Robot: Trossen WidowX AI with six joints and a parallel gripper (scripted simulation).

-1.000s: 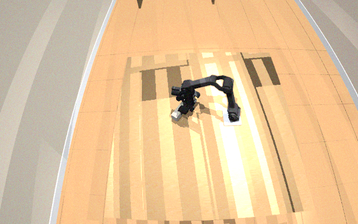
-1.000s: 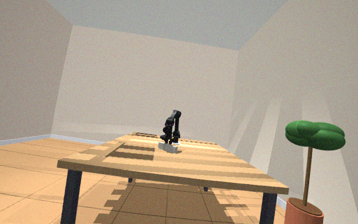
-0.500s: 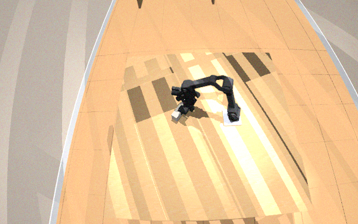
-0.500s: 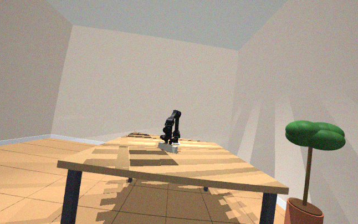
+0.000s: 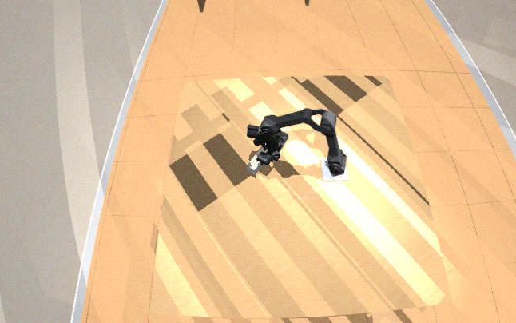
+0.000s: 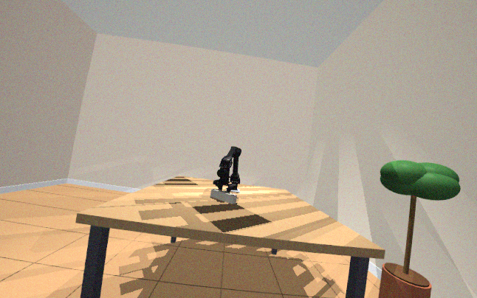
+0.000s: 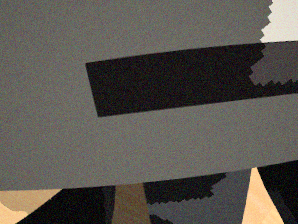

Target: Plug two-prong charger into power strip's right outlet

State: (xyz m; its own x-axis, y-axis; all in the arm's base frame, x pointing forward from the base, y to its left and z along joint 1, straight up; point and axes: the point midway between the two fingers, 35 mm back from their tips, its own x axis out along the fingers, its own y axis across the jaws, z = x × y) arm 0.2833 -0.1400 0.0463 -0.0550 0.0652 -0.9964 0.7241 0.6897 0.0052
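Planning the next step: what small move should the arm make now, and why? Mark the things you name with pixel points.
I'd raise the tool (image 5: 267, 157) (image 6: 225, 188) (image 7: 184, 157) slightly, straight up. It stands open, low at the power strip (image 5: 253, 164) (image 6: 223, 196) (image 7: 50, 125), and no view shows whether the prongs are seated; lifting clear would probably expose the outlet without a sideways knock.

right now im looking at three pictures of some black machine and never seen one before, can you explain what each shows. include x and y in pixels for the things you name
The machine is one jointed robot arm (image 5: 291, 117) (image 6: 235, 164). The top picture looks down on it; the exterior one looks across the table (image 5: 331, 261) (image 6: 151, 222) from farther off; the wrist one is a close-up from the arm itself. On the table lies a grey bar, apparently the power strip (image 5: 253, 169) (image 6: 223, 196) (image 7: 45, 125). The end effector (image 5: 267, 157) (image 6: 226, 188) (image 7: 184, 157) is open beside it; I can't make out the charger.
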